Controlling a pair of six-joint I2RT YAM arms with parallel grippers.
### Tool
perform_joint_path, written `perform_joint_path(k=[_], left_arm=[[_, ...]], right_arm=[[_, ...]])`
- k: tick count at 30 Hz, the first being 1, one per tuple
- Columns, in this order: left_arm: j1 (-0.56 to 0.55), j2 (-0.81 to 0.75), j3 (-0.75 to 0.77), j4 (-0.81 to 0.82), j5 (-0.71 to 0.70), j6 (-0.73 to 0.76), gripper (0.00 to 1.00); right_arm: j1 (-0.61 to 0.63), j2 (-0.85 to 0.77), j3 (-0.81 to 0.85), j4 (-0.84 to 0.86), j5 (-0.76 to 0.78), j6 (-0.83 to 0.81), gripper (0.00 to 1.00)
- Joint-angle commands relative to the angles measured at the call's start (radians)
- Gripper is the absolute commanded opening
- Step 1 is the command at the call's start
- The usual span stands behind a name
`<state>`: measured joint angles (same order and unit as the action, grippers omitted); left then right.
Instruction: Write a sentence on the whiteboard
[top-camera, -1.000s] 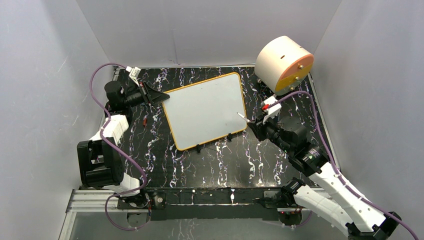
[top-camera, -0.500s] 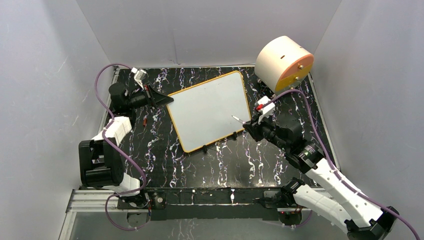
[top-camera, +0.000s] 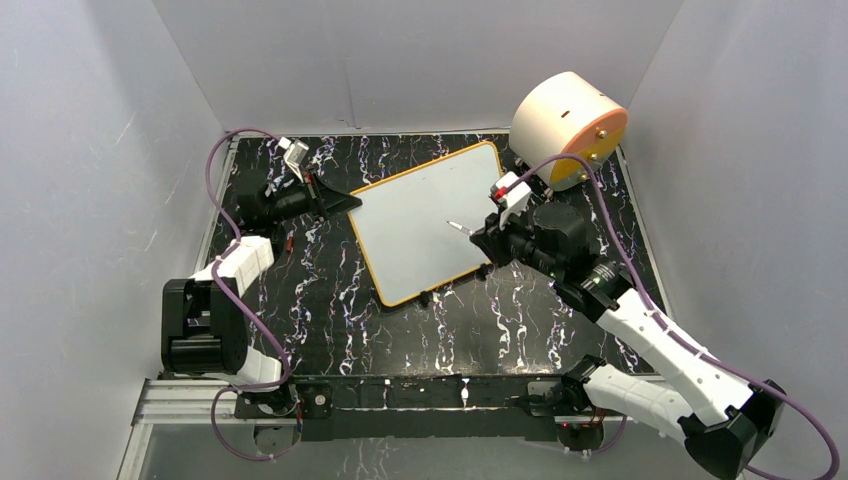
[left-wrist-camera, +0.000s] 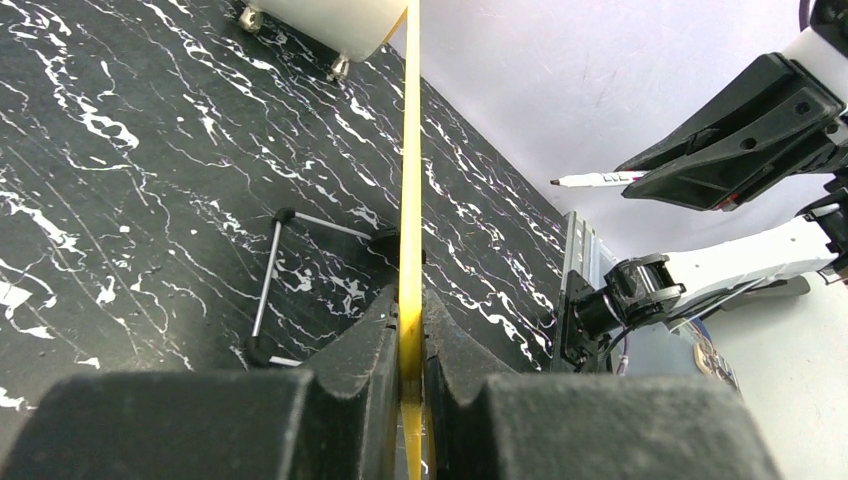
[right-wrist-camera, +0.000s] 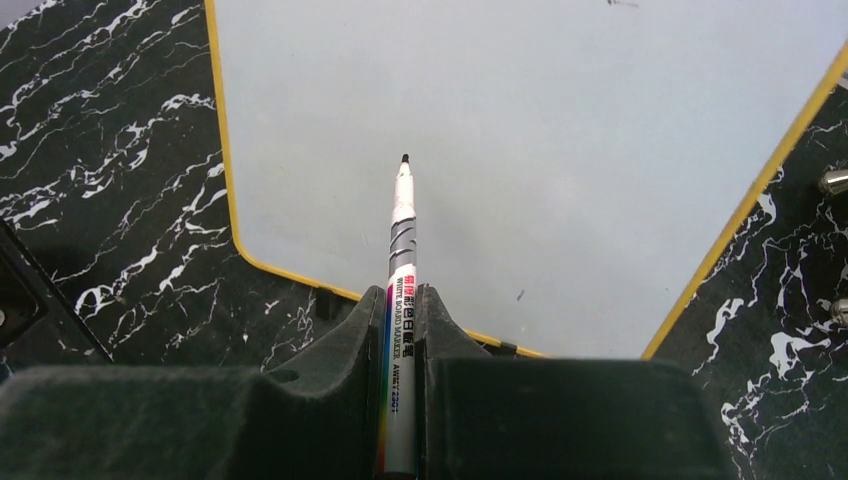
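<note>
Since the earlier view, the flat rectangular white whiteboard (top-camera: 410, 235) with the thin orange-yellow frame is lying further toward the far right corner of the black marbled worktop (top-camera: 450, 330) and is turned more steeply. Both arms are reaching further in with it. Its far right corner is now lying just beside the round peach-and-orange drum (top-camera: 568, 128).

The left pincer (top-camera: 350, 203) is clamping the frame at the whiteboard's left edge, with its fingers (left-wrist-camera: 370, 350) pressing on either side of the yellow rim. The right pincer (top-camera: 478, 234) is clamping the barrel of a slim white marker (right-wrist-camera: 402, 280), whose dark tip is projecting forward.

Governing relation: the writing face is lying ahead of and beneath the marker tip. The tip is hovering over the right half of the face and, as the left wrist view is showing, is standing apart from the surface. The marker's long axis is pointing across the whiteboard toward the left arm, diagonally to the longer side. No word of the sentence is showing yet.

Judging from this, the right arm is acting as the writing arm, and the next move is calling for a short descent of the tip onto the face while the left pincer is holding firm.
</note>
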<state>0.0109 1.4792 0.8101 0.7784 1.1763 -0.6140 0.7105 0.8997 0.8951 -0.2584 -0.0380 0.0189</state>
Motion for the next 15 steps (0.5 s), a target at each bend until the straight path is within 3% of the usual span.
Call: perform_joint_path(k=[1, 15], left_arm=[[-0.038, -0.023, -0.028, -0.009, -0.004, 0.005, 0.00], [-0.049, -0.043, -0.058, -0.004, -0.027, 0.007, 0.00]], right_arm=[[0.024, 0.054, 0.095, 0.051, 0.009, -0.002, 0.00], [0.257, 0.242, 0.271, -0.019, 0.316, 0.007, 0.00]])
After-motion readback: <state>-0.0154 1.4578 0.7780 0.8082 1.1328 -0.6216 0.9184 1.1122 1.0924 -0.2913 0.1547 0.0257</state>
